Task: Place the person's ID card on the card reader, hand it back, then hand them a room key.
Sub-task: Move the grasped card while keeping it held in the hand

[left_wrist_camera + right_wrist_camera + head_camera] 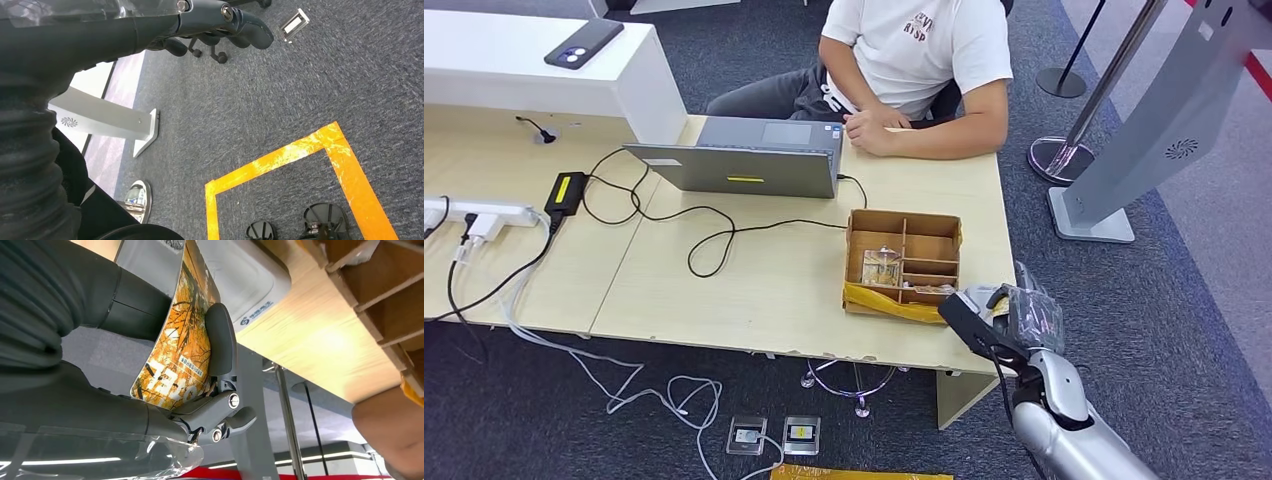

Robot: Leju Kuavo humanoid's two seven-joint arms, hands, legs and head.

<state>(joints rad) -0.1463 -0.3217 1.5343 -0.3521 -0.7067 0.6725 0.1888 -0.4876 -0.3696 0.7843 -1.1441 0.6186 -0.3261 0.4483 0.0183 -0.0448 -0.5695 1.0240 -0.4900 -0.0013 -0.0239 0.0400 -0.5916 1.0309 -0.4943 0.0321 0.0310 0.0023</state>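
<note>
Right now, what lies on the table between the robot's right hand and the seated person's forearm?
In the head view, a cardboard compartment box lies between the right hand, holding an orange card, and the forearm; beyond it, bare tabletop.

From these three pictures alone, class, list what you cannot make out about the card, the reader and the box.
- Orange card: the right hand holds it; its thumb and palm cover part of the print in the right wrist view.
- White card reader: the card and the picture's edge cut it off.
- Head view: the right hand hides the card.
- Cardboard box: its contents are too small to read.
</note>
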